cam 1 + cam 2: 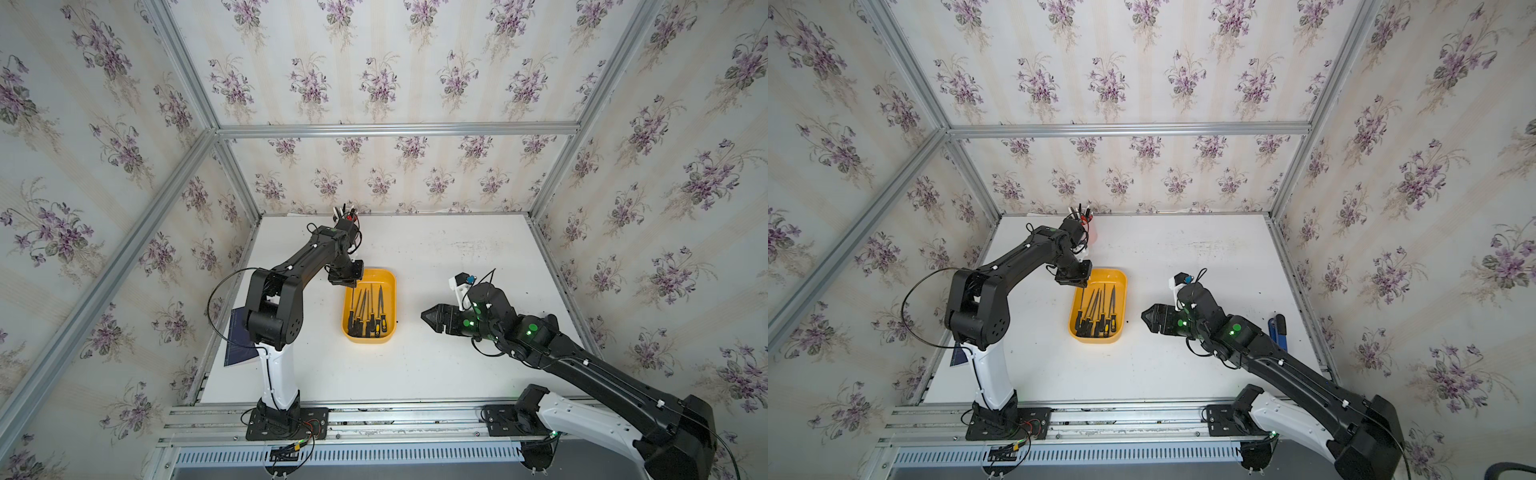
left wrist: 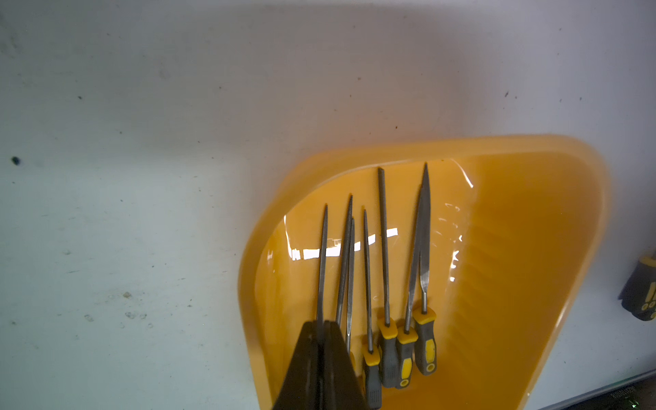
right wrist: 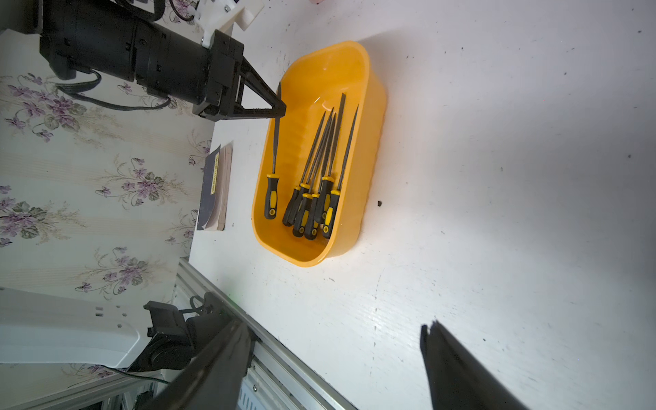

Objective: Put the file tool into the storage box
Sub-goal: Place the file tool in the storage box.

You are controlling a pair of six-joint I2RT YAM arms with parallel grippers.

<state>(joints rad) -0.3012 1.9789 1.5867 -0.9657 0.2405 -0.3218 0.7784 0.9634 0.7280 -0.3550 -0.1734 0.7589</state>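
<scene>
At storage box [image 3: 319, 71], file [image 3: 275, 151] — between left jaws

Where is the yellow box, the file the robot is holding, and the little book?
yellow box [image 3: 326, 74]: right wrist view, on its bare inside floor.
held file [image 3: 272, 197]: right wrist view, on its black-and-yellow handle.
book [image 3: 209, 198]: right wrist view, on its dark cover.
</scene>
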